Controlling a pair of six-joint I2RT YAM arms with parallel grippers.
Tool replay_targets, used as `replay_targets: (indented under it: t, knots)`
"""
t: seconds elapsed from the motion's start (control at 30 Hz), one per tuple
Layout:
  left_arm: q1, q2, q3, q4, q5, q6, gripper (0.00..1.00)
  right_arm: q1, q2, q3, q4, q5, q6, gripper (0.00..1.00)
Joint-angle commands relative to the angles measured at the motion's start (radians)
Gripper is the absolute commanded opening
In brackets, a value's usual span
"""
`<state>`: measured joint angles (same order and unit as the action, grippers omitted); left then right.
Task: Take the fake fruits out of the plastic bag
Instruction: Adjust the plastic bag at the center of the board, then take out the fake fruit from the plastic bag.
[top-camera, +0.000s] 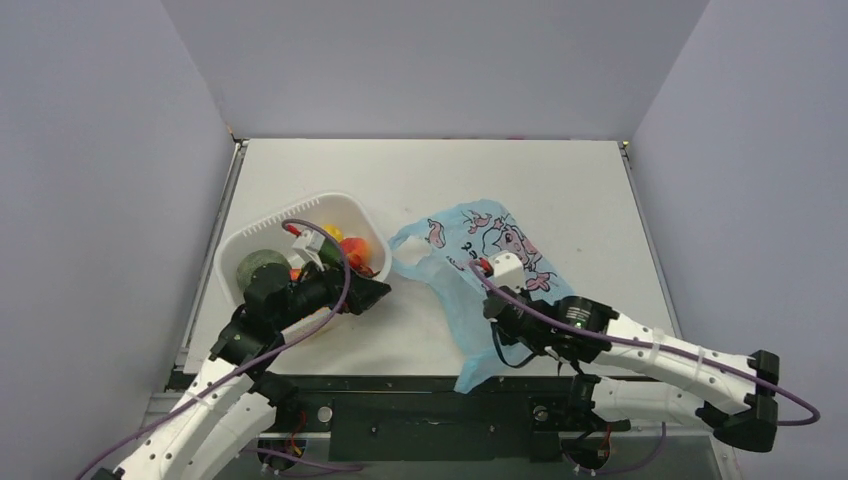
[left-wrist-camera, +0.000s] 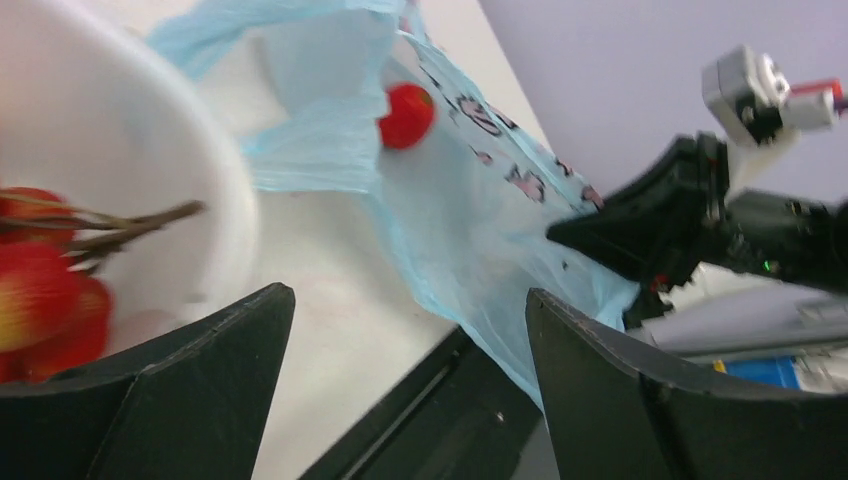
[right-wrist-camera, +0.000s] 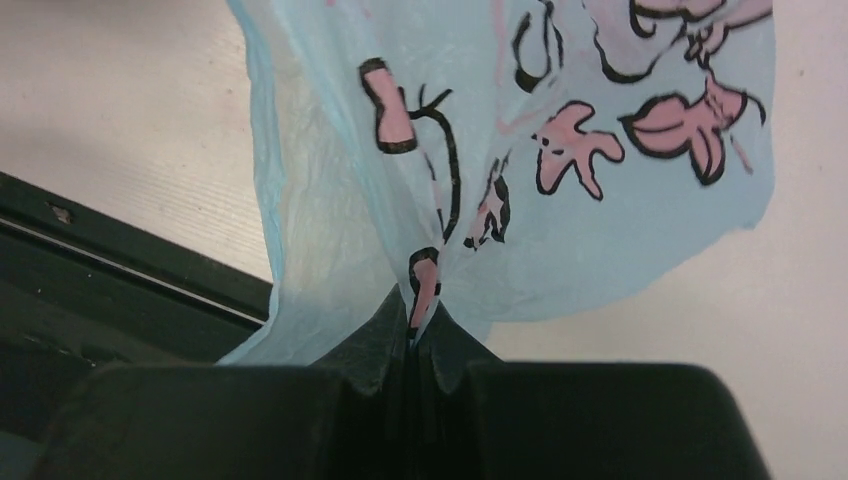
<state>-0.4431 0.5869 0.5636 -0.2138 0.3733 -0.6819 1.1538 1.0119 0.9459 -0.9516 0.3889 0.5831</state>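
The light-blue plastic bag (top-camera: 480, 245) with pink cartoon prints lies on the table right of centre, its lower corner hanging over the front edge. My right gripper (top-camera: 497, 305) is shut on a fold of the bag (right-wrist-camera: 520, 150), with film pinched between the fingertips of the gripper (right-wrist-camera: 412, 325). In the left wrist view a small round red fruit (left-wrist-camera: 405, 115) sits at the bag (left-wrist-camera: 470, 220), beside a loop handle. My left gripper (top-camera: 375, 292) is open and empty at the tub's right rim, its jaws wide apart (left-wrist-camera: 410, 295), left of the bag.
A white tub (top-camera: 235, 255) stands at the left, holding a dark green round piece (top-camera: 262, 265), yellow (top-camera: 330, 232) and orange-red pieces (top-camera: 360, 250). Its wall (left-wrist-camera: 120, 130) and red pieces with brown stems (left-wrist-camera: 40, 300) fill the left wrist view's left side. The black front rail (top-camera: 420, 385) runs below.
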Motion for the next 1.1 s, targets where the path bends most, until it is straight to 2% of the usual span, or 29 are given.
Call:
replay_targets:
  t: [0.0,0.03,0.07,0.1,0.2,0.27,0.4,0.53,0.7,0.87,1.07]
  knots:
    - [-0.224,0.028,-0.064,0.316,-0.04,-0.087,0.83,0.005,-0.178,-0.038,-0.056,0.057,0.171,0.0]
    - [-0.35,0.038,-0.064,0.324,-0.102,-0.052,0.83,0.003,-0.196,-0.04,-0.068,0.064,0.178,0.0]
    - [-0.417,0.064,-0.062,0.327,-0.217,-0.034,0.83,0.003,-0.223,-0.04,-0.076,0.067,0.182,0.0]
    - [-0.53,0.082,-0.052,0.336,-0.274,-0.001,0.83,0.001,-0.233,-0.036,-0.1,0.071,0.19,0.0]
    - [-0.746,0.197,-0.029,0.384,-0.507,0.036,0.83,-0.001,-0.257,-0.022,-0.163,0.09,0.217,0.0]
    - [-0.84,0.283,0.004,0.434,-0.619,0.066,0.82,-0.001,-0.267,-0.022,-0.199,0.095,0.234,0.0]
    - [-0.96,0.469,0.043,0.621,-0.82,0.163,0.8,0.0,-0.296,-0.029,-0.209,0.08,0.24,0.0]
    - [-0.989,0.643,0.063,0.799,-0.938,0.246,0.8,0.0,-0.337,-0.03,-0.221,0.085,0.249,0.0]
    - [-0.983,0.812,0.116,0.896,-1.051,0.283,0.8,0.0,-0.396,-0.035,-0.233,0.072,0.26,0.0]
    - [-0.973,0.944,0.108,1.096,-1.101,0.264,0.76,0.0,-0.446,-0.038,-0.24,0.071,0.272,0.0]
    - [-0.95,1.131,0.139,1.313,-1.099,0.27,0.76,0.0,-0.477,-0.042,-0.242,0.079,0.28,0.0]
